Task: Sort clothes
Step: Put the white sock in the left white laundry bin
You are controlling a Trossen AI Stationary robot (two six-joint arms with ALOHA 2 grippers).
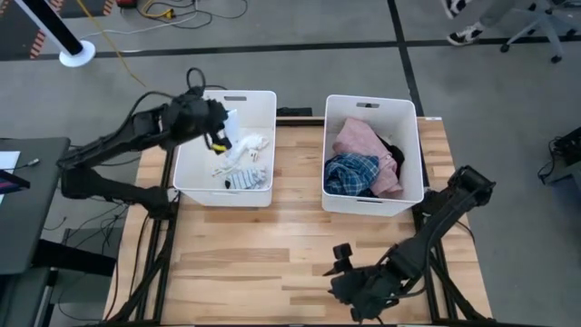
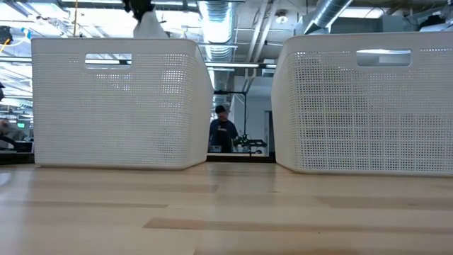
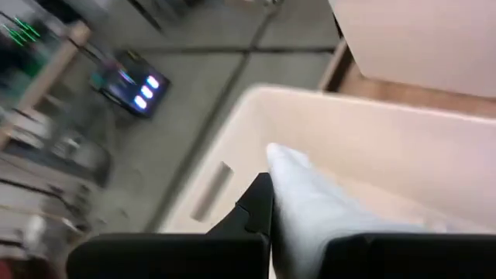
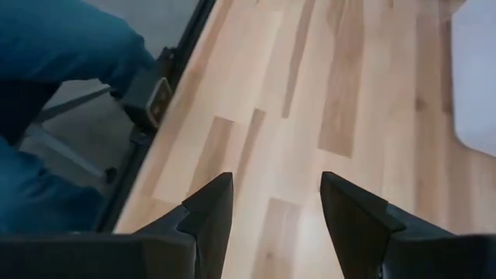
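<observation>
My left gripper [image 1: 220, 136] is over the left white tub [image 1: 195, 182] and is shut on a small white sock [image 3: 310, 205]. In the low view the sock [image 2: 148, 27] shows above the tub's rim [image 2: 113, 42]. White socks [image 1: 247, 150] and a blue-white striped sock [image 1: 247, 179] lie in that tub. The right tub [image 1: 413, 136] holds a pink garment [image 1: 363, 141], a blue plaid one [image 1: 351, 173] and a black one [image 1: 392, 150]. My right gripper [image 4: 275, 209] is open and empty over the table near its near edge [image 1: 349, 272]. My left gripper pinches the white sock between its two fingers [image 3: 260, 205]. The sock's free end [image 3: 283, 159] sticks out past the fingertips. In the low view it hangs below the gripper, above the tub's rim. Which part of the sock is held is hidden by the fingers.
The two tubs stand side by side at the table's far half, with a gap [image 1: 298, 154] between them. Bare wood [image 1: 272, 245] lies in front of them. A person [image 2: 223, 131] stands far behind the table, and a blue-clad leg [image 4: 54, 70] is beside its near edge.
</observation>
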